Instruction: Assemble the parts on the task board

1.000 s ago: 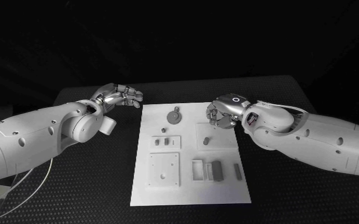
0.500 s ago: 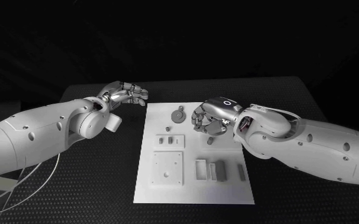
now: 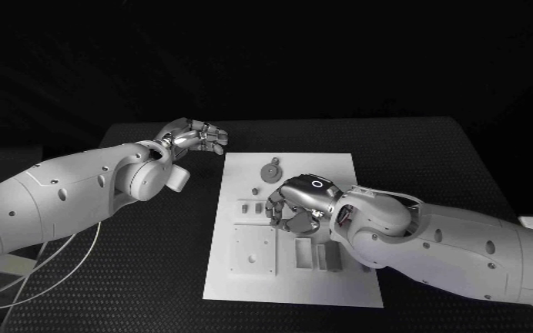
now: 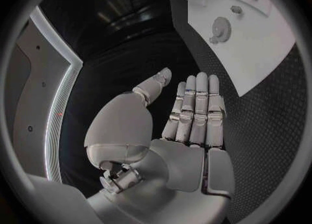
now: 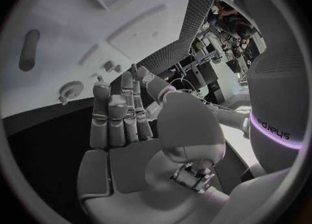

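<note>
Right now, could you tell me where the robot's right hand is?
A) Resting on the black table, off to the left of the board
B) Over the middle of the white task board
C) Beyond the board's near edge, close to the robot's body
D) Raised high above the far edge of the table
B: in the head view the right hand hangs over the middle of the task board, fingers curled, most likely holding something.

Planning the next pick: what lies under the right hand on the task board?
The right hand hovers with curled fingers over the task board mid-section. The small grey parts show beside it; whatever lies directly beneath the palm is covered in the head view.
</note>
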You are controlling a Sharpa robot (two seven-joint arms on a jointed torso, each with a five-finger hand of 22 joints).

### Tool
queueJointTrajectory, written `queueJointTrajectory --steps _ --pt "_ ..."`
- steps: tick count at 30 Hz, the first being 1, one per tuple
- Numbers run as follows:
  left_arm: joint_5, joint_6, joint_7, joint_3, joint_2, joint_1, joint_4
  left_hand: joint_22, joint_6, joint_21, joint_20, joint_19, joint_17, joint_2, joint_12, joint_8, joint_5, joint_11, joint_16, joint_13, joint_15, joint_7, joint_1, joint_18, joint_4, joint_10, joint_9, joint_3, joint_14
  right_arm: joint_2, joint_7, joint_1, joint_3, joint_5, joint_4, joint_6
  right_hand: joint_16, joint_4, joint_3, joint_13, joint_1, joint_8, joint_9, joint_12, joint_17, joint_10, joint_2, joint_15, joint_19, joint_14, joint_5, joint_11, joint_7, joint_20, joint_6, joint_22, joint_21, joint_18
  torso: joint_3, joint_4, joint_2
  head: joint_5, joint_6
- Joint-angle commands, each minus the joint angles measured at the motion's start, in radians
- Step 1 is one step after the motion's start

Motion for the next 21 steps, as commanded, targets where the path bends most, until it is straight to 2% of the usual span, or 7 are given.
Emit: queueJointTrajectory --steps 1,7,15,21 --pt "0.017 -0.005 0.016 0.001 0.004 0.001 0.001 -0.002 0.0 0.0 0.006 0.002 0.001 0.01 0.003 0.005 -0.001 0.0 -0.006 -0.002 0.0 -0.001 0.001 0.009 0.0 0.001 -0.002 -0.005 0.006 0.013 0.019 -0.009 -0.009 -0.041 -0.005 0.017 -0.007 -0.004 0.001 -0.001 -0.002 0.006 0.002 0.001 0.001 0.009 0.005 -0.006 0.001 -0.002 0.004 -0.001 0.003 -0.007 0.006 0.012 -0.001 0.031 0.0011 0.0011 0.001 0.006 -0.004" --pt "0.017 -0.003 0.016 0.001 0.007 0.001 0.003 -0.002 0.0 0.0 0.007 0.001 0.002 0.01 0.003 0.006 -0.001 -0.001 -0.008 -0.002 0.0 -0.001 0.001 0.009 0.0 0.002 -0.002 -0.005 0.006 0.037 0.019 -0.019 -0.021 -0.075 -0.026 0.023 -0.007 -0.004 0.002 -0.001 -0.002 0.006 0.002 0.0 0.001 0.01 0.005 -0.007 0.001 -0.002 0.004 -0.001 0.003 -0.007 0.006 0.012 -0.001 0.031 0.0007 0.0018 0.003 0.015 -0.012" --pt "0.017 0.0 0.015 0.001 0.008 0.001 0.002 -0.003 0.0 0.0 0.007 0.001 0.003 0.01 0.003 0.006 -0.001 -0.001 -0.009 -0.002 0.0 -0.002 0.002 0.009 0.0 0.002 -0.002 -0.005 0.006 0.061 0.0 -0.034 -0.024 -0.105 -0.056 0.024 -0.007 -0.004 0.002 -0.002 -0.001 0.006 0.002 0.0 0.002 0.01 0.005 -0.007 0.001 -0.002 0.004 -0.001 0.003 -0.007 0.006 0.012 -0.002 0.031 0.0008 0.0031 0.002 0.026 -0.023" --pt "0.017 0.0 0.014 0.001 0.006 0.001 0.003 -0.004 0.0 0.0 0.007 0.001 0.004 0.01 0.003 0.006 -0.001 -0.001 -0.01 -0.002 0.0 -0.002 0.002 0.009 0.0 0.002 -0.002 -0.005 0.006 0.071 -0.007 -0.038 -0.029 -0.119 -0.07 0.027 -0.007 -0.004 0.002 -0.002 -0.001 0.006 0.002 -0.001 0.002 0.01 0.004 -0.007 0.001 -0.002 0.004 -0.001 0.003 -0.007 0.006 0.012 -0.002 0.031 0.0001 0.0036 0.002 0.033 -0.027"
